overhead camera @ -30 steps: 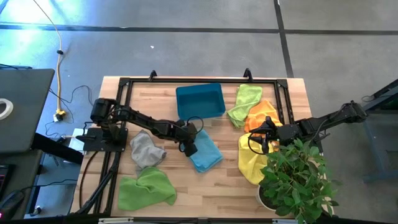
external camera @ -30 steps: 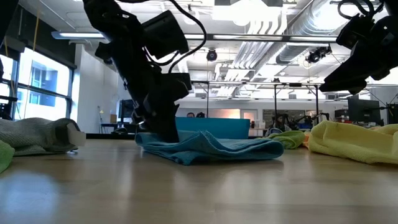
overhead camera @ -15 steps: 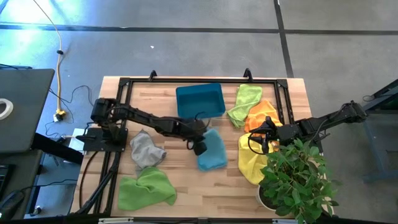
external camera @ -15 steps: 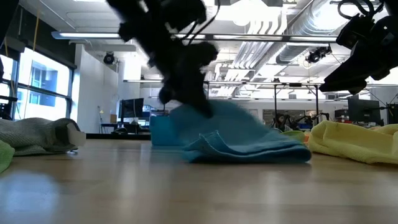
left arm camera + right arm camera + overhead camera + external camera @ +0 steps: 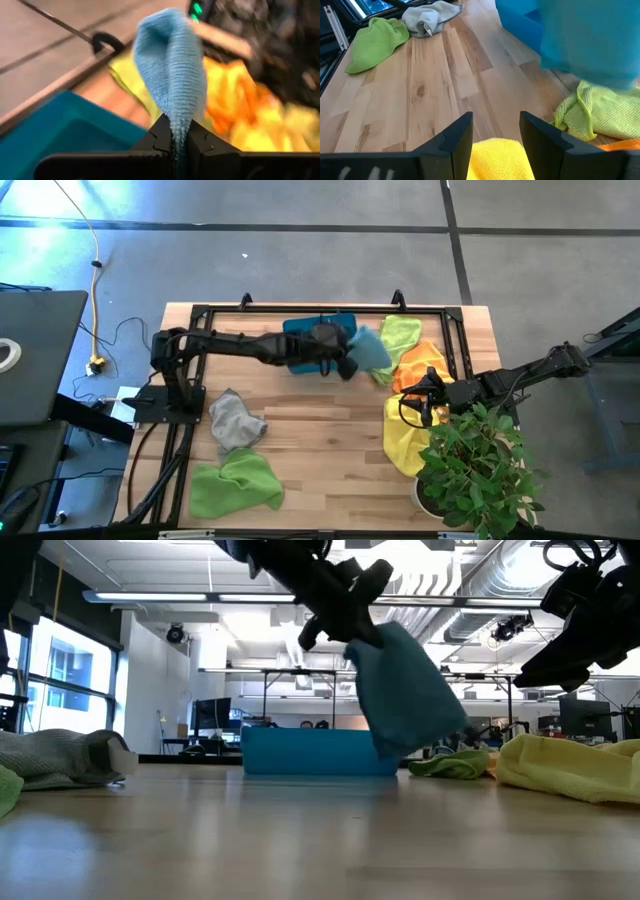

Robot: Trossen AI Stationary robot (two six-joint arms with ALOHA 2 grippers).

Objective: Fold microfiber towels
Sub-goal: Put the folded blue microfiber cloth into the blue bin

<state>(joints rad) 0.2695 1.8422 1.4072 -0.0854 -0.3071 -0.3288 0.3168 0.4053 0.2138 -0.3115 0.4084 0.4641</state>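
My left gripper (image 5: pixel 347 366) is shut on a light blue towel (image 5: pixel 372 352), held in the air over the right end of the teal bin (image 5: pixel 300 337). In the low view the towel (image 5: pixel 405 690) hangs below that gripper (image 5: pixel 345 628). My right gripper (image 5: pixel 415 410) is open and empty, waiting above the yellow towel (image 5: pixel 403 438). A lime green towel (image 5: pixel 398 340) and an orange towel (image 5: pixel 425 365) lie at the far right. A grey towel (image 5: pixel 235 420) and another lime green towel (image 5: pixel 235 480) lie at the near left. My left gripper pinches a bunched fold of the light blue towel (image 5: pixel 179 131) between its two fingers, with more than one layer. The fingers slant down from the table's left side. The towel (image 5: pixel 400 730) is lifted clear of the table and hangs slack below the fingers.
A leafy potted plant (image 5: pixel 480 470) stands at the near right corner, close to my right arm. A black frame (image 5: pixel 300 310) runs along the table's far edge and sides. Bare wood (image 5: pixel 320 450) lies in the middle and near part of the table.
My left gripper has risen and gone toward the table's far edge and to the right, after closing on the light blue towel. The towel, which lay on the table's middle, is now lifted clear and hangs by the bin's right end.
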